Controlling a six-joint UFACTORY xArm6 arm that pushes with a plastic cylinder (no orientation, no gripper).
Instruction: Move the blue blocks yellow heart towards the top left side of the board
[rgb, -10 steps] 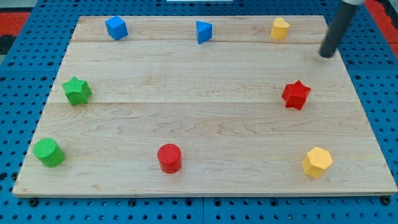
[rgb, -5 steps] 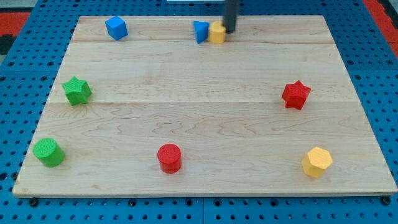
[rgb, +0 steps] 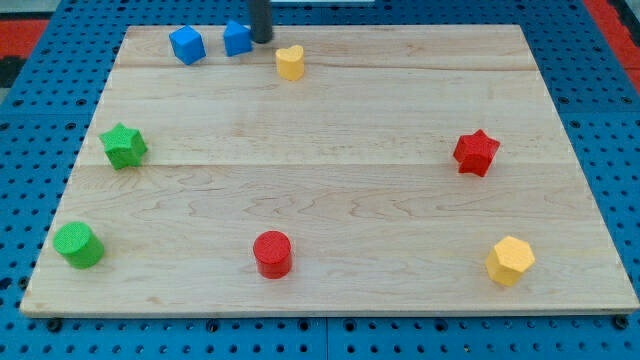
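Your tool, a bare rod with nothing to pinch, sets my tip (rgb: 261, 40) against the second blue block (rgb: 237, 38), upper left of frame beside the blue cube (rgb: 187, 45). Yellow heart (rgb: 290, 62) lies just right, apart, seemingly needing its own push.

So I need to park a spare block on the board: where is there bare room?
Widest bare wood: the middle, between green star and red star, above red cylinder. Top right corner too. Crowded top left: blue cube, second blue block, my tip, yellow heart.
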